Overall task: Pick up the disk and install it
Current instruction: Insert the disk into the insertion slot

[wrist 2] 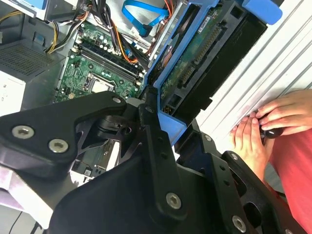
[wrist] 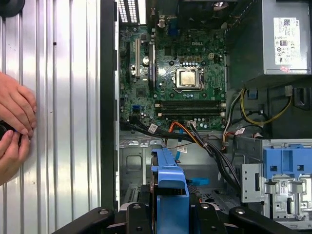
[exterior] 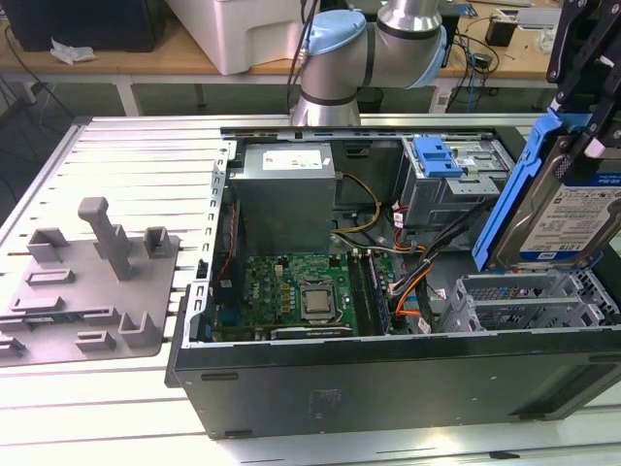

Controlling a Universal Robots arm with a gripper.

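Ribbed metal worktop (exterior: 126, 155) is carrying an open computer case (exterior: 388, 388). The claw (exterior: 590, 146) is clamping the disk (exterior: 568, 214) by its blue frame, holding it tilted in the air over the drive cage (exterior: 524, 301). Pick-up is looking done, while seating the disk is not yet done. A person's hands (wrist: 14, 122) are resting on the worktop beside the case.

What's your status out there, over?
Claw shut on disk. Disk tilted above open case, not installed. Cables nearby; hands beside case.
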